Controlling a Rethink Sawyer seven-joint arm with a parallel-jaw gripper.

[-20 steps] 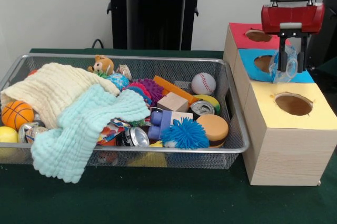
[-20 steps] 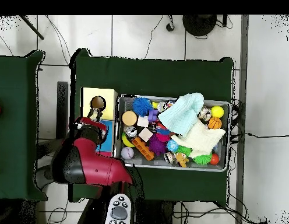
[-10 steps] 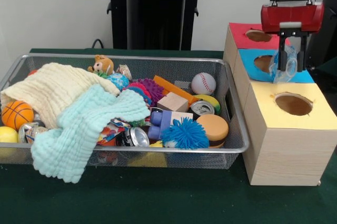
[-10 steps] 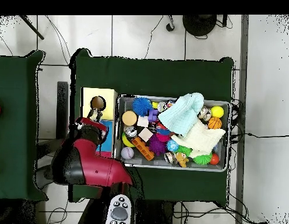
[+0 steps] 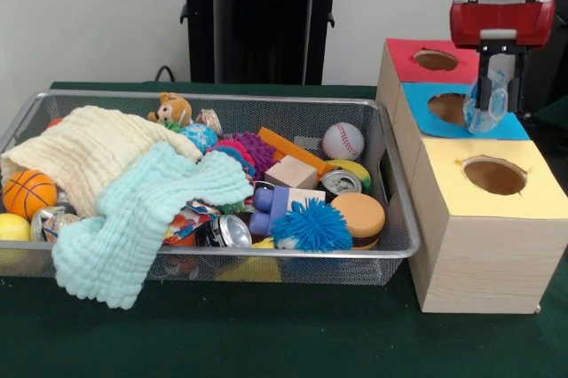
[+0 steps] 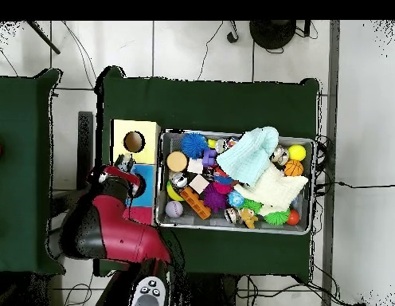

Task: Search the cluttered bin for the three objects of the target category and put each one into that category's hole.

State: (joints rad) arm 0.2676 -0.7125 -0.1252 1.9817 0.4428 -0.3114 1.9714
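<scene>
the claw [image 5: 493, 94] hangs from the red wrist at the upper right of the front view, fingers pinched on a clear bottle [image 5: 489, 105]. the bottle is held upright between the fingers, its lower end just above the blue box top [image 5: 510, 129], beside the blue hole [image 5: 449, 108] on that hole's right in the front view. below the claw and nearer the camera is the yellow box [image 5: 486, 223] with its own hole [image 5: 494, 176]; behind the claw, toward the wall, is the red box [image 5: 401, 59] with a third hole [image 5: 436, 59].

the bin [image 5: 401, 234] sits well to the claw's left in the front view, on the green cloth table [image 5: 266, 334]. closest to the claw inside it are a baseball [image 5: 343, 140], a silver can [image 5: 341, 183] and a tan round lid-shaped item [image 5: 358, 216]. further left lie a blue spiky ball [image 5: 312, 224], a wood block [image 5: 291, 171], a second can [image 5: 224, 232], a mint cloth [image 5: 133, 218] over a cream cloth [image 5: 84, 152], and a small basketball [image 5: 27, 192]. no further bottle can be made out in the bin.

in the overhead view the claw's fingers show past the red wrist, with the bin [image 6: 236, 227] off to the arm's side
</scene>
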